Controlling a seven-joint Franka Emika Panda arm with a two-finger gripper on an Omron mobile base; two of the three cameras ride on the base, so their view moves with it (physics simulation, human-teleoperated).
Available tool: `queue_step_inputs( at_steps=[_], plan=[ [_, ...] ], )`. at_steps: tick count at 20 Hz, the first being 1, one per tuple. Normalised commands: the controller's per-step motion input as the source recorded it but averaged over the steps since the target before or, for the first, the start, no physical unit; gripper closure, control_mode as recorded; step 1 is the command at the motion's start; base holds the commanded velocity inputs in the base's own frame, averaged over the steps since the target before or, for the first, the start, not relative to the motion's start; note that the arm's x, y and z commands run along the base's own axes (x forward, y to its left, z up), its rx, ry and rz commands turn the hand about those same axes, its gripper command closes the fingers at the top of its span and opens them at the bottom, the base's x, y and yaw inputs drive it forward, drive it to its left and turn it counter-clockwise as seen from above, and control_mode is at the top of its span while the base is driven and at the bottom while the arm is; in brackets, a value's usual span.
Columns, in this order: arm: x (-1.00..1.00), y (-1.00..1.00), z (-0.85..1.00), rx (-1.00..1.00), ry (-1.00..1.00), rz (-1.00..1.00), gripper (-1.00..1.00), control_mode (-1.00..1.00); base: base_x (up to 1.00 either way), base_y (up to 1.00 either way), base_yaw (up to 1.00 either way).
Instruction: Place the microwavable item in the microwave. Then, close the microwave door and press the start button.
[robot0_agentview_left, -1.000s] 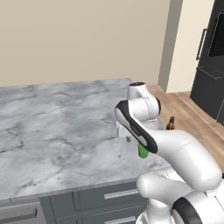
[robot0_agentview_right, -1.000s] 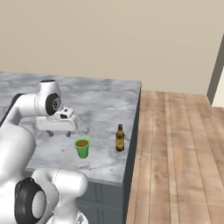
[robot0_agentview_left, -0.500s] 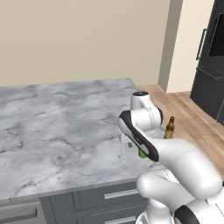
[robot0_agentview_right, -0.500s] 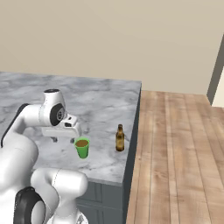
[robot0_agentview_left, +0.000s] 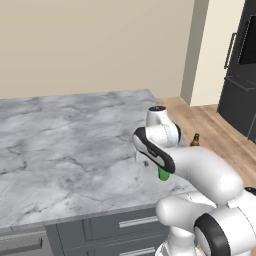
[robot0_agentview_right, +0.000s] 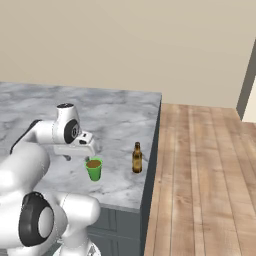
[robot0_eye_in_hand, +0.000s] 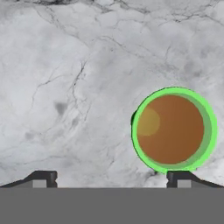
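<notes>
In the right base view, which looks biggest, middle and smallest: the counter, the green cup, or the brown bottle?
1. Marble counter, by far the biggest.
2. Brown bottle, taller but slimmer.
3. Green cup, shorter but wider.
Bottle and cup look close in size, so that order is unsure.

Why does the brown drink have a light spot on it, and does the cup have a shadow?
Hand view: a pale round glint sits on the brown liquid in the green cup, with a small dark shadow at its left rim. Right base view: the cup and the bottle show hardly any shadow on the counter.
</notes>
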Motion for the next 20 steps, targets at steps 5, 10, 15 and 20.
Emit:
queue_step_inputs(
  at_steps=[5,10,15,20],
  plan=[
    [0.28,-0.16,-0.41,0.0,0.0,0.0,-1.0,-1.0,0.0,0.0,0.0],
    [0.24,-0.12,-0.38,0.0,0.0,0.0,-1.0,-1.0,0.0,0.0,0.0],
    [0.29,-0.01,-0.33,0.0,0.0,0.0,-1.0,-1.0,0.0,0.0,0.0],
    [0.12,0.0,-0.21,0.0,0.0,0.0,-1.0,-1.0,0.0,0.0,0.0]
  ],
)
